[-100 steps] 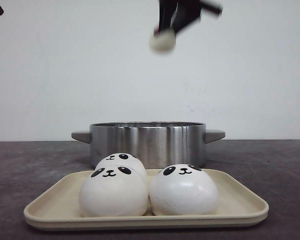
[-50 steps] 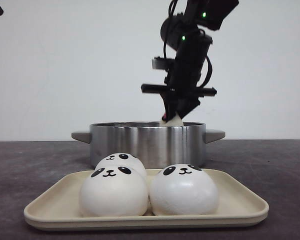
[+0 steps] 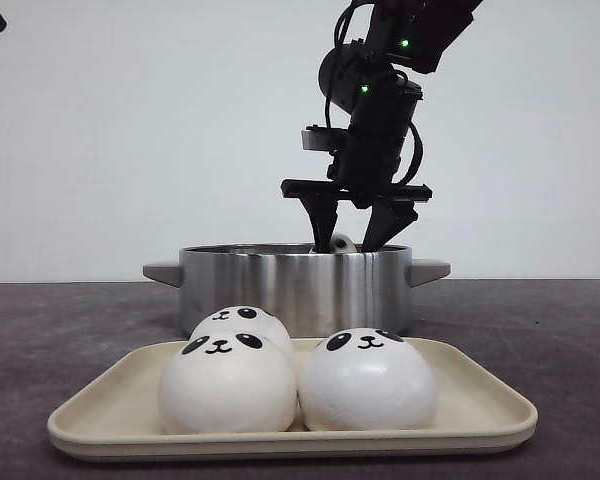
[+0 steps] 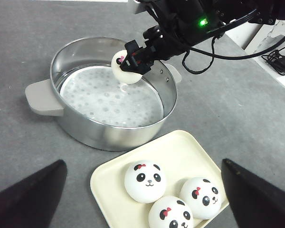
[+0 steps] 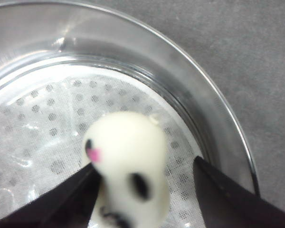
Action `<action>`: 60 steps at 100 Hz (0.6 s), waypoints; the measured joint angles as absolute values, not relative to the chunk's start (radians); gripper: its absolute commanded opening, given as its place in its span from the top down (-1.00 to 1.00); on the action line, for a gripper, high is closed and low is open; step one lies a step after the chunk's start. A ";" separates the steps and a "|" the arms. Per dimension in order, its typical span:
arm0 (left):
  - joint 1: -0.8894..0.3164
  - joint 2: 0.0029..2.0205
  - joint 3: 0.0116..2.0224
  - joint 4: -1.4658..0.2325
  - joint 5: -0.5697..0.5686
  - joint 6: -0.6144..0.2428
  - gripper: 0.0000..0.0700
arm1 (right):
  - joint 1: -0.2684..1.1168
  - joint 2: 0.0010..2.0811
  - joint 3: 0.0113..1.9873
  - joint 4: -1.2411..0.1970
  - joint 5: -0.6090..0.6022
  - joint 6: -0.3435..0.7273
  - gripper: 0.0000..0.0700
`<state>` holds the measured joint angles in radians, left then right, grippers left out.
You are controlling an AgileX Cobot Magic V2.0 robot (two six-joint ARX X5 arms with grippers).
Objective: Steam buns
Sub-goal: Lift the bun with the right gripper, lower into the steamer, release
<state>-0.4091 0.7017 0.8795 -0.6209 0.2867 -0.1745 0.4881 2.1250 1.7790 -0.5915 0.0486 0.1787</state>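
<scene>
Three white panda-faced buns sit on a cream tray in front of a steel pot. My right gripper hangs open over the pot's right part, its tips at rim height. The fourth bun is between its spread fingers and blurred in the right wrist view, against one finger and clear of the other. My left gripper is open and empty, high above the tray and its buns.
The pot has two grey side handles and a white perforated liner on its floor. It stands just behind the tray on a dark grey tabletop. Cables and a white edge lie at the table's far right.
My right gripper came down from high up with the bun to the pot's rim. Its jaws were shut on the bun a moment ago and are now spread.
</scene>
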 measured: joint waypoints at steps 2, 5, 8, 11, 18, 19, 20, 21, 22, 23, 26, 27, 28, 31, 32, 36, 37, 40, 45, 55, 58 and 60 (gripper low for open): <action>-0.409 0.702 0.879 -0.621 0.287 -0.175 -0.80 | 0.488 2.125 1.779 -0.591 0.049 0.179 -0.12; -0.409 0.702 0.879 -0.621 0.287 -0.175 -0.80 | 0.488 2.125 1.779 -0.591 0.049 0.179 -0.12; -0.409 0.702 0.879 -0.621 0.287 -0.175 -0.80 | 0.488 2.125 1.779 -0.592 0.049 0.179 -0.12; -0.409 0.702 0.879 -0.621 0.287 -0.175 -0.80 | 0.488 2.125 1.779 -0.594 0.049 0.179 -0.12; -0.409 0.702 0.879 -0.621 0.287 -0.175 -0.80 | 0.488 2.125 1.780 -0.617 0.050 0.179 -0.14; -0.409 0.702 0.879 -0.621 0.287 -0.175 -0.80 | 0.488 2.125 1.781 -0.621 0.050 0.179 -0.16; -0.409 0.702 0.879 -0.621 0.287 -0.175 -0.80 | 0.488 2.125 1.781 -0.625 0.050 0.179 -0.17; -0.409 0.702 0.879 -0.621 0.287 -0.175 -0.80 | 0.488 2.125 1.782 -0.630 0.049 0.179 -0.17; -0.409 0.702 0.879 -0.621 0.287 -0.175 -0.80 | 0.488 2.125 1.782 -0.633 0.050 0.179 -0.18; -0.409 0.702 0.879 -0.621 0.287 -0.175 -0.80 | 0.488 2.125 1.782 -0.637 0.050 0.179 -0.18; -0.409 0.702 0.879 -0.621 0.287 -0.175 -0.80 | 0.488 2.125 1.786 -0.648 0.049 0.179 -0.18; -0.409 0.702 0.879 -0.621 0.287 -0.175 -0.80 | 0.488 2.125 1.787 -0.651 0.050 0.180 -0.18; -0.409 0.702 0.879 -0.621 0.287 -0.175 -0.80 | 0.488 2.125 1.790 -0.656 0.049 0.180 -0.18; -0.410 0.702 0.879 -0.621 0.287 -0.175 -0.80 | 0.488 2.125 1.798 -0.673 0.049 0.182 -0.18; -0.411 0.702 0.879 -0.621 0.287 -0.175 -0.80 | 0.488 2.125 1.802 -0.680 0.049 0.184 -0.18; -0.414 0.702 0.879 -0.622 0.287 -0.175 -0.80 | 0.488 2.125 1.822 -0.713 0.044 0.189 -0.18; -0.416 0.702 0.879 -0.622 0.286 -0.175 -0.80 | 0.488 2.125 1.828 -0.723 0.042 0.189 -0.18; -0.421 0.702 0.879 -0.624 0.286 -0.175 -0.80 | 0.489 2.125 1.847 -0.754 0.031 0.191 -0.17; -0.432 0.702 0.879 -0.629 0.286 -0.175 -0.80 | 0.492 2.123 1.877 -0.800 0.021 0.192 -0.09; -0.458 0.704 0.879 -0.634 0.286 -0.175 -0.80 | 0.513 2.086 1.894 -0.868 0.020 0.191 0.65; -0.466 0.708 0.879 -0.634 0.286 -0.175 -0.80 | 0.522 2.066 1.894 -0.883 0.020 0.191 0.85; -0.470 0.710 0.879 -0.634 0.286 -0.175 -0.79 | 0.530 2.049 1.893 -0.888 0.020 0.191 0.96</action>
